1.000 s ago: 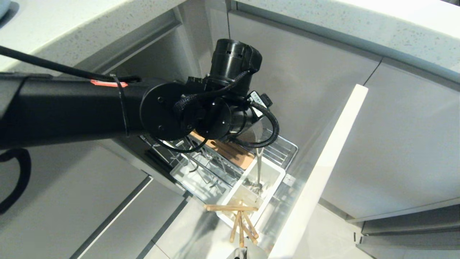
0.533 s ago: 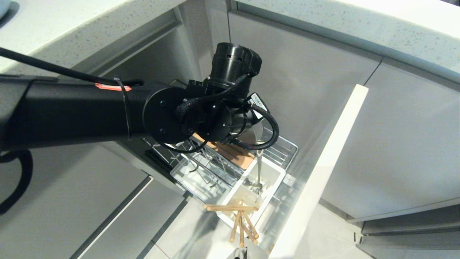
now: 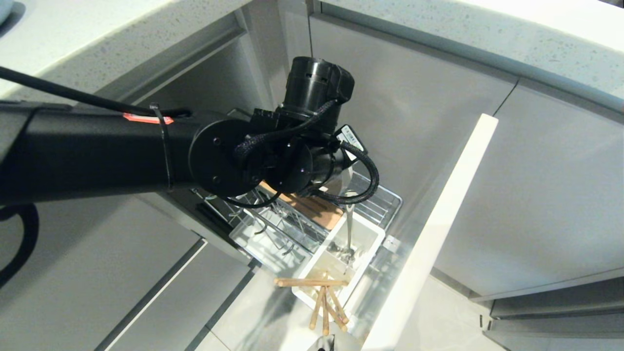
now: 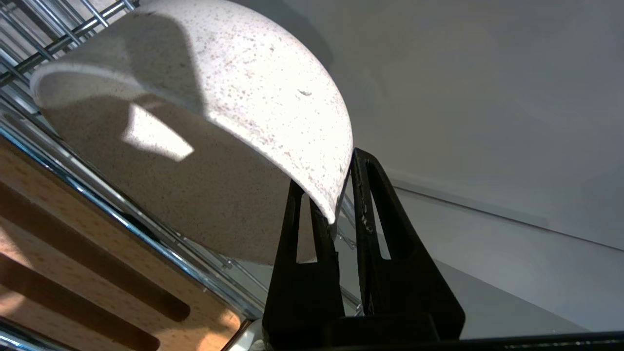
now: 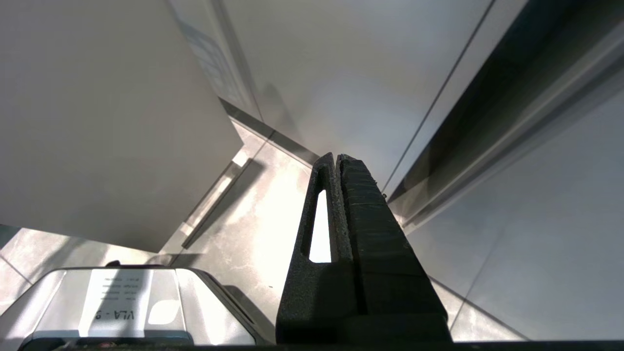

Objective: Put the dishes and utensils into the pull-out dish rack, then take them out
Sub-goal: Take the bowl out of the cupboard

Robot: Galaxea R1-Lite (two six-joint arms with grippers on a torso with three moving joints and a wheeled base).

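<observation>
1. The cream-white speckled bowl (image 4: 204, 122) sits tilted on its side in the pull-out dish rack (image 3: 375, 207), resting against the chrome wires just beside the slotted wooden strip (image 4: 73, 253).
2. The left gripper (image 4: 336, 195) has its fingers (image 4: 370, 195) closed on the bowl's rim, one finger on the inside of the wall and one on the outside.
3. In the head view the left arm (image 3: 122, 151) reaches in from the left and hides the bowl and the far part of the rack.
4. Nearer in the rack, the white plastic utensil caddy (image 3: 368, 243) holds the silver utensil (image 3: 349, 229) standing upright in its farther compartment.
5. The wooden chopsticks (image 3: 324, 307) are at the caddy's near end; several sticks lean out toward the camera, and one stick lies crosswise over the caddy's rim.
6. The rack's pale front panel (image 3: 438, 229) stands to the right of the caddy, running from near to far.
7. Grey cabinet fronts (image 3: 536, 185) surround the rack beneath the light speckled counter (image 3: 487, 34).
8. The right gripper (image 5: 336, 168) hangs with its fingers pressed together and empty, above a glossy floor (image 5: 258, 209) beside cabinet doors.
</observation>
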